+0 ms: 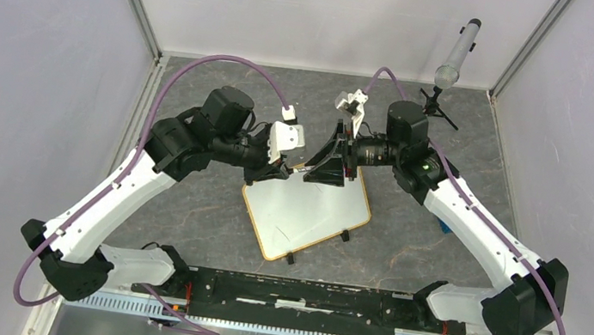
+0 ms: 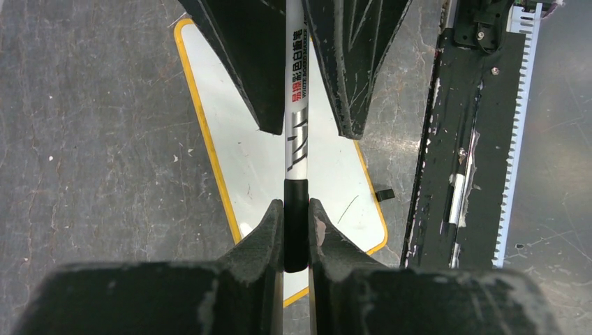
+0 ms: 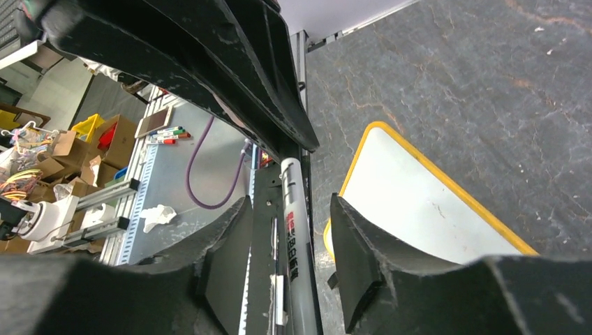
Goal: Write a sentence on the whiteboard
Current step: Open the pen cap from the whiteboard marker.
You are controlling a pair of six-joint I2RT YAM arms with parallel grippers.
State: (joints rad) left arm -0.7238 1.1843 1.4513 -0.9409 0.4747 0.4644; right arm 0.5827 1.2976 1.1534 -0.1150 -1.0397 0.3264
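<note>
Found the small rectangular whiteboard with a thin orange-tan frame and rounded corners point(image 1: 305, 212) lying flat on the grey marbled table point(image 1: 184, 205), near the middle, turned cornerwise to the arms. Noted two small black feet point(image 1: 346, 237) on the long edge facing the near-right side.

Saw both grippers meeting above the middle of the board's far long edge, one from the left and one from the right, tips facing each other.

Recorded the left gripper point(image 2: 296, 213) pinching the black capped end of a white marker pen with red and black print on its barrel point(image 2: 297, 105) — fingers point(image 2: 269, 230) snug against both sides of the cap. Saw the pen running lengthwise over the white surface in the left wrist view, with the board directly beneath pen and fingertips.

Recorded the right gripper point(image 3: 290, 202) spread either side of the white barrel, with a sliver of gap on each side in the right wrist view — straddling, not clamping. Placed the board's yellow-edged corner just beside the right-hand finger in that view, lower and off to the right.

Saw no contact between pen and board.

Also noted a long black rail point(image 1: 294, 293) along the near edge between the arm bases, and a grey cylinder on a small black tripod point(image 1: 456, 54) at the far right corner.
</note>
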